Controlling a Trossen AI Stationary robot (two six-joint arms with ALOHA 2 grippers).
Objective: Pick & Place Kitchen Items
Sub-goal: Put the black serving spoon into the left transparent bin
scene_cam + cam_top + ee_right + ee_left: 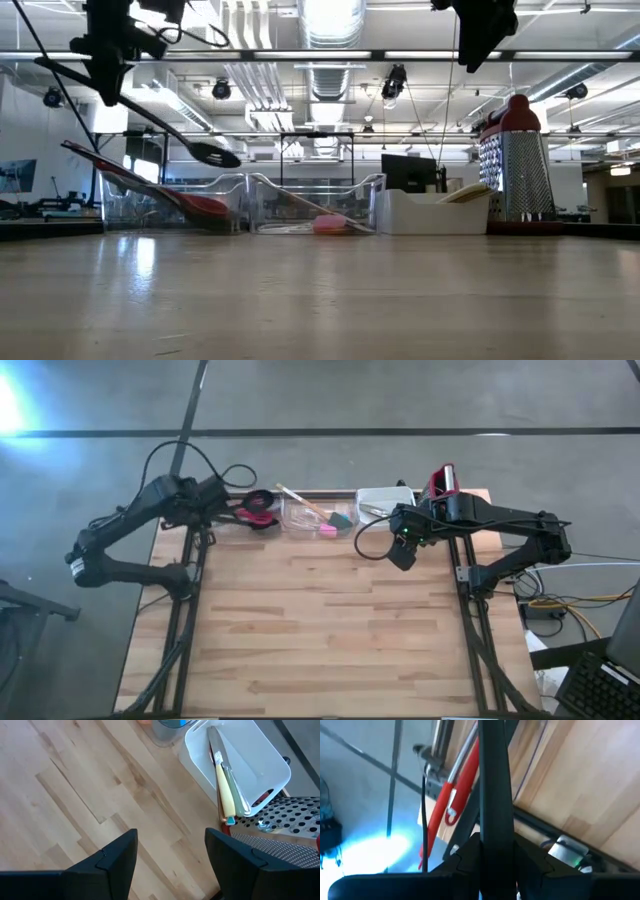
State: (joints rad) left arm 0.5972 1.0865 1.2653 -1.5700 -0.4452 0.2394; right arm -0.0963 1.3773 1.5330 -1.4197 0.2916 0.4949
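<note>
- Desk (330, 620) seen from above: pale wood planks, with a row of containers along its far edge. The left claw (222, 492) is at the far left corner, over a clear tub (252, 512) holding red and black utensils. The middle clear tub (318, 516) holds a wooden-handled scraper (305, 504) and a pink scraper (328, 531). A white tub (385, 500) stands next to it, then the box grater (441, 482) with its red top. The right claw (402, 552) hangs over bare wood just in front of the white tub.
- Low view: the left claw (108, 88) is clamped on the handle of a black slotted spoon (150, 115), lifted clear of the tubs, its head tilted down toward the middle tub. Red tongs (150, 185) lean in the left tub below. The pink scraper (328, 224) lies in the middle tub. The right claw (480, 40) hangs high above the white tub (435, 212), beside the grater (514, 165).
- Left wrist view: the spoon's black handle (495, 790) runs straight out from between the clamped fingers (465, 860); the red tongs (452, 802) lie beyond it.
- Right wrist view: the fingers (117, 852) stand spread apart with nothing between them, over bare wood. Knives (225, 780) lie inside the white tub (200, 765), with the grater (285, 825) touching its side.
</note>
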